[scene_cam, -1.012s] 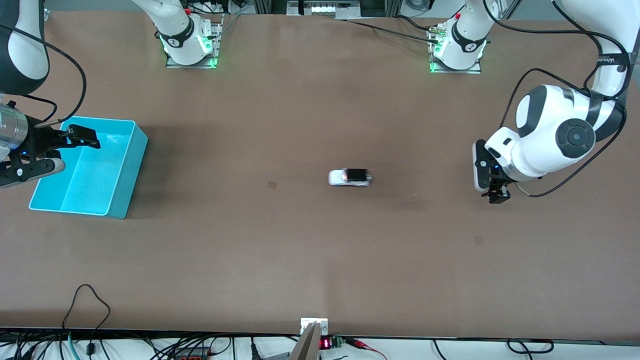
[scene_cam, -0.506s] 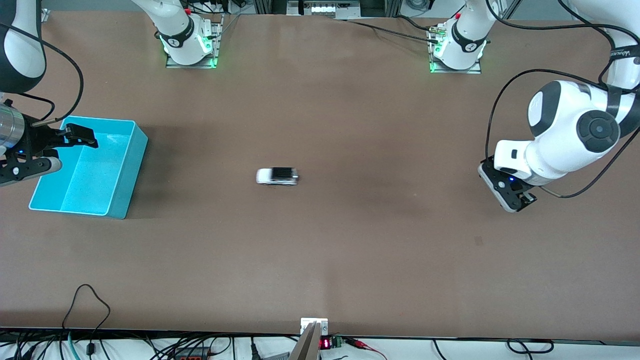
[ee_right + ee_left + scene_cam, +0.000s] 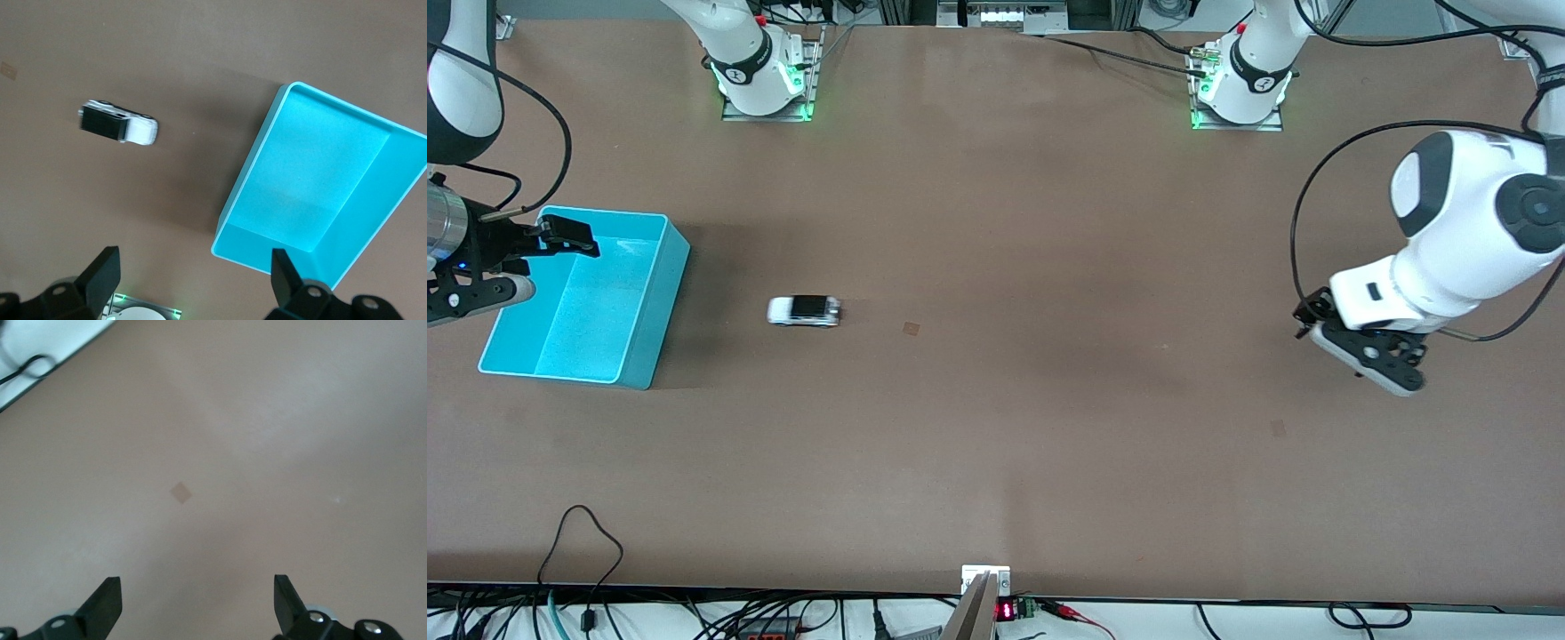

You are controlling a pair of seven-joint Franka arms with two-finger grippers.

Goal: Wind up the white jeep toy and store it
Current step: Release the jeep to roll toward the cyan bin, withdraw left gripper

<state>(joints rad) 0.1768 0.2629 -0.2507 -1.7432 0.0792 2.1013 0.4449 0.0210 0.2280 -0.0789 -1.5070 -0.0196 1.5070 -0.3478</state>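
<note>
1. On the brown table (image 3: 996, 427), a turquoise bin (image 3: 631, 347) is set at the right arm's end, its open top bare.
2. Over the bin, the right gripper (image 3: 538, 258) is held spread and empty; the left gripper (image 3: 1378, 360), likewise spread, moves and turns over the left arm's end.
3. Beside the bin, the white jeep toy (image 3: 804, 310) is seen upright: boxy, black-roofed.
4. A collision with the bin wall could be caused if the toy is rolling; a tip-over may follow.
</note>
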